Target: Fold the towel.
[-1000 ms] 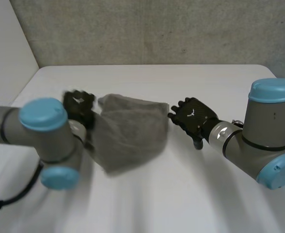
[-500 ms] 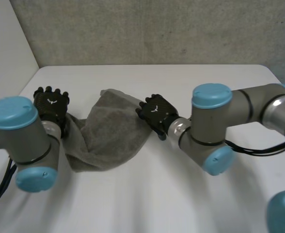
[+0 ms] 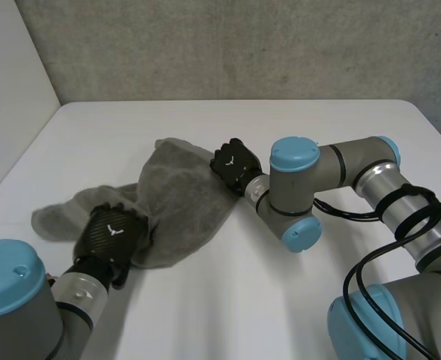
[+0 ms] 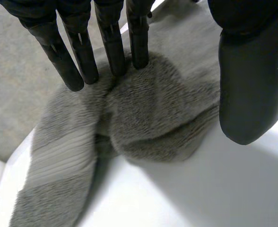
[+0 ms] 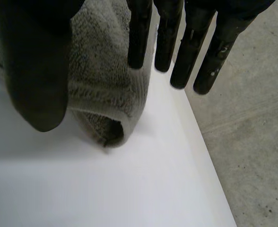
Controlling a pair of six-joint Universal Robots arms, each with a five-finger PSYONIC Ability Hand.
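**Towel and both hands, task at an early stage.** The grey towel (image 3: 179, 202) is shown lying in a loose, rumpled heap on the white table (image 3: 340, 135). It sits left of the table's middle, and one narrow end trails out toward the left arm's side. No flat, squared fold is seen: the cloth is doubled over unevenly and bunched along its near edge.

The left hand (image 3: 114, 238) is placed over the near, left part of the towel. In the left wrist view its fingers (image 4: 113, 47) are held straight, with their tips touching the pile. The thumb (image 4: 247, 85) stands apart beside a rounded bulge of cloth. Nothing is clamped, so this hand is read as released.

The right hand (image 3: 235, 161) is set at the towel's far right edge. In the right wrist view its fingers are straight and reach past a rolled-over corner of cloth. That corner lies on the table between fingers and thumb and is not pinched, so this hand too is read as released.

The task is judged barely begun. The towel lies gathered rather than folded and is yet to be spread flat. Its edges are then to be matched and its halves laid over one another.
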